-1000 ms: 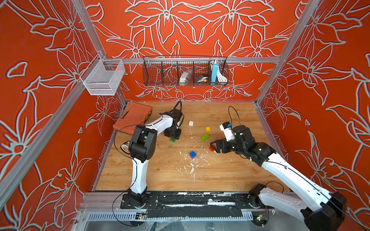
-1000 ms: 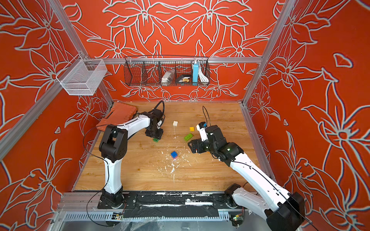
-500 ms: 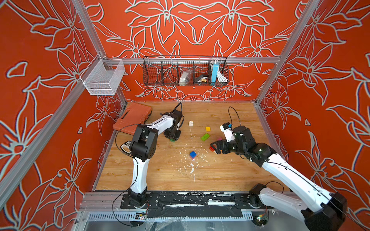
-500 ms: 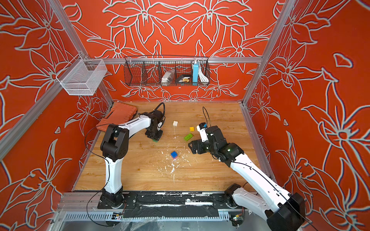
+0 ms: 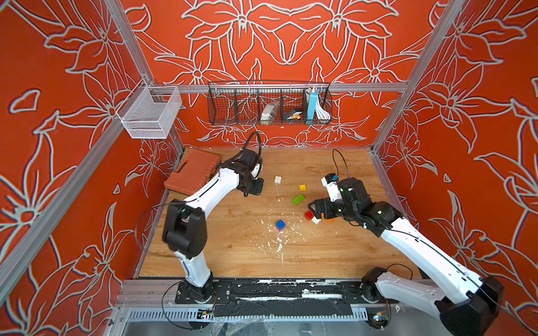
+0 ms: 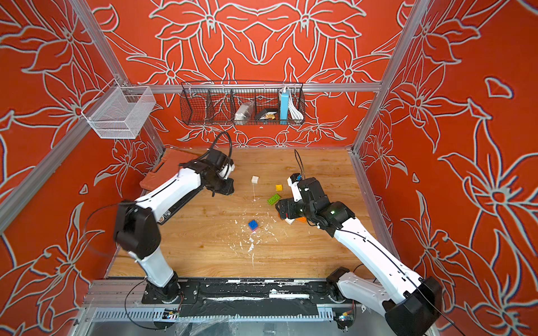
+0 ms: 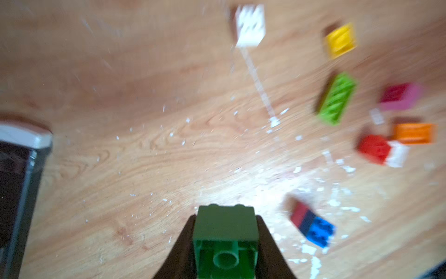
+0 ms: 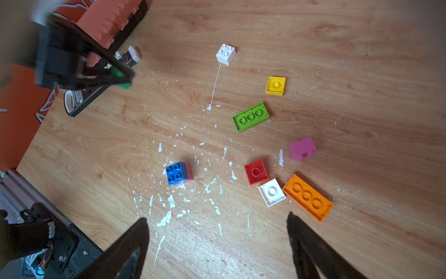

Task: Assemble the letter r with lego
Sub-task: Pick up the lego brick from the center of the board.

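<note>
left gripper (image 7: 226, 218) clamped on green brick (image 7: 225, 244), studs free for stacking we reckon, well apart from blue brick (image 8: 174, 173); right gripper (image 8: 216, 217) away from it, fingers spread, ready.

The walls (image 5: 285, 43) are orange-red, with a pattern of large flowers drawn in pale grey outline. The table (image 5: 233, 261) is light brown wood with a visible grain, and it carries white flecks (image 8: 166, 219). The bricks have these colours: a white brick (image 8: 225, 54), a yellow brick (image 8: 275, 85), a lime brick (image 8: 250, 117), a pink brick (image 8: 302, 148), a red brick (image 8: 255, 172), a second white brick (image 8: 272, 192), an orange brick (image 8: 307, 196), a blue brick (image 8: 176, 173) with a reddish part, and a dark green brick (image 7: 225, 232). The case (image 5: 193, 173) is rust orange. The arms (image 5: 215, 186) are white with black joints.
</note>
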